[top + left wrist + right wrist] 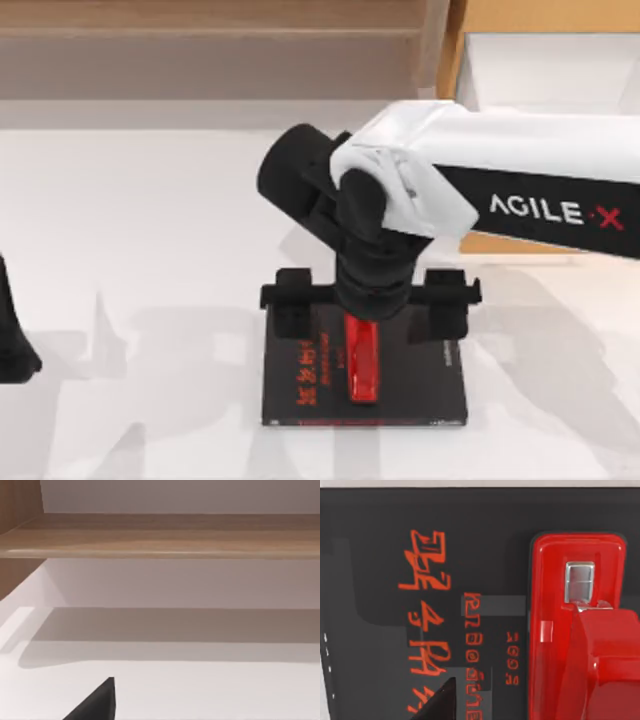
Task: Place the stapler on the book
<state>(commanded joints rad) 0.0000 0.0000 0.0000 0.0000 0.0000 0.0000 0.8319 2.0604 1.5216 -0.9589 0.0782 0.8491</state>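
Most of the task looks done: the stapler (362, 360) is seen lying on the book (300, 385) cover, right of its red characters. Whether the right tool (365, 318) above it is released cannot be told (left arm parked at the tabletop's left edge)

Setting: rendered test room. Plain white table (150, 220); wooden shelf (160, 535) and pale wall (175, 495) beyond the claw.

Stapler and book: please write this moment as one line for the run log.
stapler: lying on book | right gripper: above book's far edge, over stapler | left arm: parked at table's left edge
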